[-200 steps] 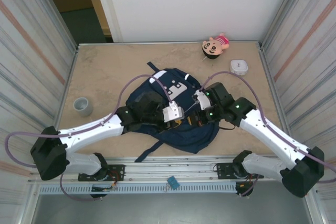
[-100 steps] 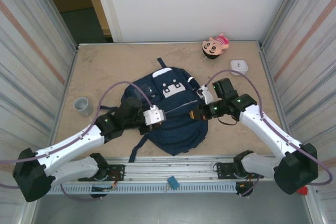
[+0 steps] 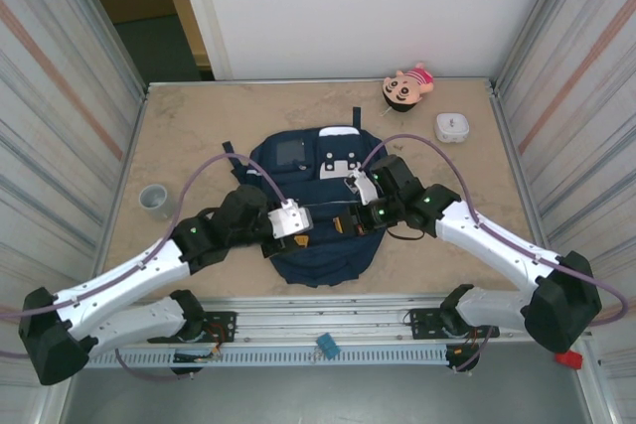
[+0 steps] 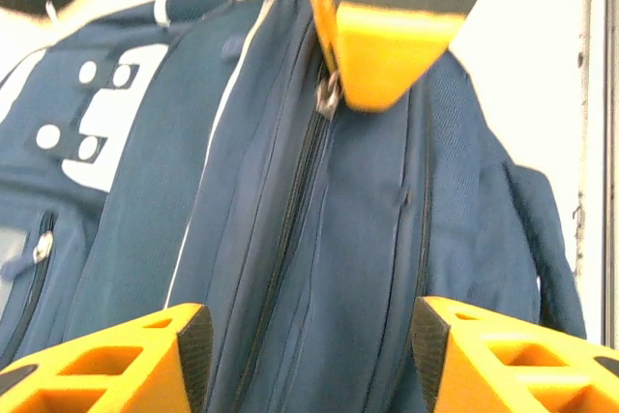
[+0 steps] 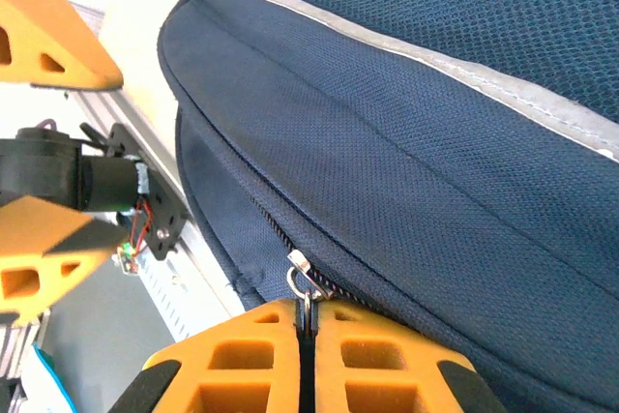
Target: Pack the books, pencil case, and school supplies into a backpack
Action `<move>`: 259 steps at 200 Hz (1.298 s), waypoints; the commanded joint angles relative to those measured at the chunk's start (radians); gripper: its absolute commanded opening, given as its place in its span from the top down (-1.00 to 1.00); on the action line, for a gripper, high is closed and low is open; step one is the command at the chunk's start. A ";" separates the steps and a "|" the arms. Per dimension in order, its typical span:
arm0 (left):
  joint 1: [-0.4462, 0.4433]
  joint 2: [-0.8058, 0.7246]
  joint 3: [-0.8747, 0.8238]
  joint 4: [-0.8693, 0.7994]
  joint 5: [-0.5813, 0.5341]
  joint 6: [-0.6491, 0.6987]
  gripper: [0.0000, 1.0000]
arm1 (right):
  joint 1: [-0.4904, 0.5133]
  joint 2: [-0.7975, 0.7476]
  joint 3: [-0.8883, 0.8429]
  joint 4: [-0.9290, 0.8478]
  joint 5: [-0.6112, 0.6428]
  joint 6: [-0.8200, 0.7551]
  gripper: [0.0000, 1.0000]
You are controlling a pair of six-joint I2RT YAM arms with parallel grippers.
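Backpack [image 3: 323, 257] lies center frame in top view, zip side up. R gripper [image 5: 308, 321] pinched tight on zip pull [image 5: 302, 276] — L gripper [image 4: 308, 336] just beside, jaws apart over the fabric. Grey cup [image 3: 156, 200] sits mid-left.

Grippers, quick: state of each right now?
Left gripper: open, nothing between its fingers, over the backpack.
Right gripper: shut on the backpack's zipper pull.
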 commanded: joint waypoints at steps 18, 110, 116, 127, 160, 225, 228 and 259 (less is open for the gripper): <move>-0.009 0.190 0.099 0.093 -0.011 0.008 -0.08 | 0.033 0.001 0.038 0.044 -0.032 0.015 1.00; 0.045 0.133 0.017 -0.022 -0.041 0.094 0.85 | -0.239 -0.090 -0.040 -0.042 -0.127 -0.099 1.00; 0.052 0.113 0.007 -0.037 -0.049 0.095 0.85 | -0.257 -0.086 -0.037 -0.058 -0.131 -0.115 1.00; 0.066 0.076 -0.009 -0.053 -0.059 0.098 0.83 | -0.278 -0.074 -0.031 -0.079 -0.135 -0.138 1.00; 0.091 0.014 -0.026 -0.052 -0.037 0.108 0.62 | -0.227 -0.055 -0.013 -0.045 -0.156 -0.123 1.00; -0.038 0.177 0.124 0.064 0.060 0.069 -0.06 | -0.133 -0.062 0.025 -0.044 -0.126 -0.113 1.00; -0.045 0.191 0.133 0.067 0.059 0.071 -0.06 | -0.132 -0.062 0.025 -0.043 -0.126 -0.113 1.00; -0.086 0.315 0.204 0.110 0.033 0.073 0.04 | -0.110 -0.069 0.026 -0.044 -0.129 -0.114 1.00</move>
